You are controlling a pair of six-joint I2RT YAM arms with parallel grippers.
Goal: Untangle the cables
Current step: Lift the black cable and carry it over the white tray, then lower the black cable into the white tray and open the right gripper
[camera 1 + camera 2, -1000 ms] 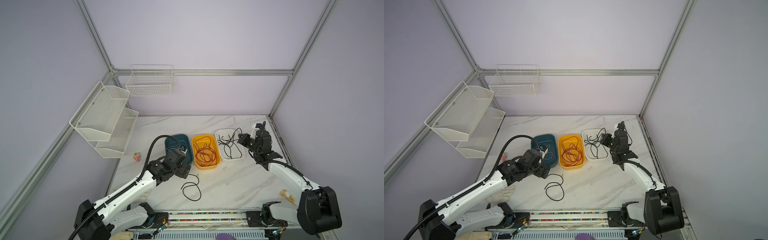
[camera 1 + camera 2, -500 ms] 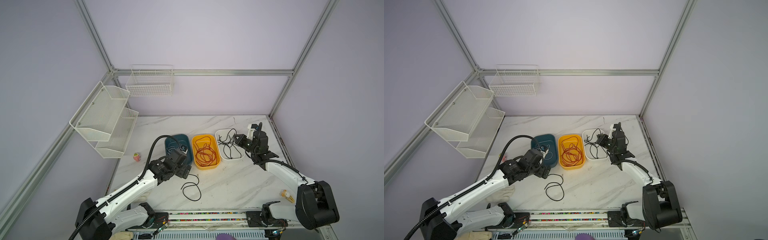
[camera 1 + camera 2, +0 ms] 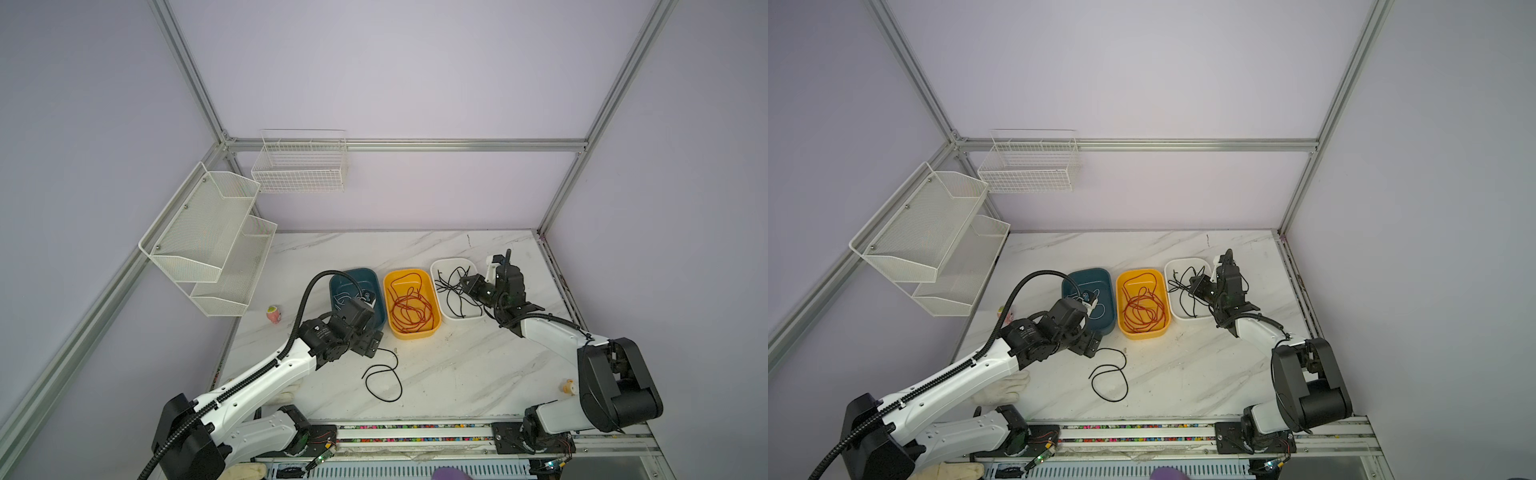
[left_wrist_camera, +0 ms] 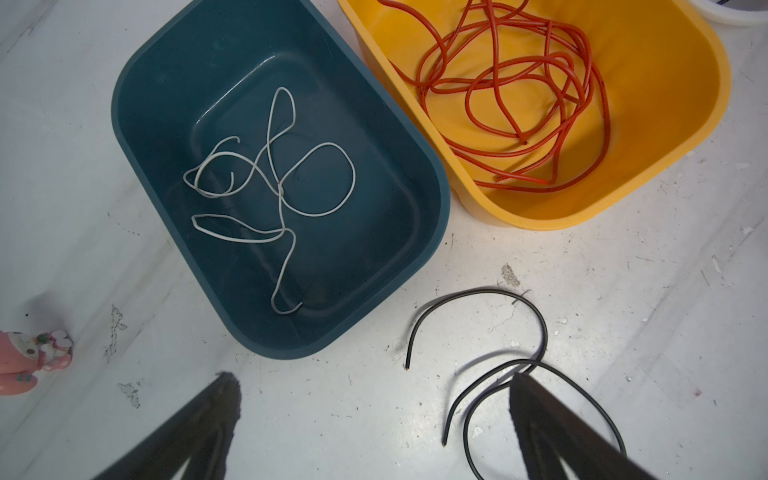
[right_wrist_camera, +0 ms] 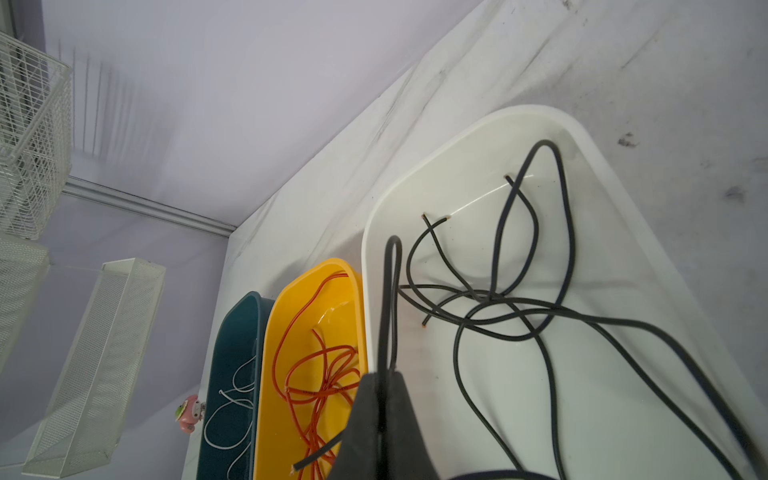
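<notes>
A yellow plastic tub (image 3: 411, 334) on the marble desk (image 3: 478, 374) holds orange-red cables (image 4: 588, 70). Just left of it, a teal plastic tub (image 4: 174, 75) holds one thin white cable (image 4: 281, 189). Just right of it, a white plastic tub (image 5: 611, 257) holds tangled black cables (image 5: 482, 297). The right jaws are closed on a loop of these. The left jaws gape wide, empty, over a loose black cable (image 4: 486, 289) on the desk, nearer the robot than the yellow tub.

Black cable (image 4: 478, 291) partly off-frame
</notes>
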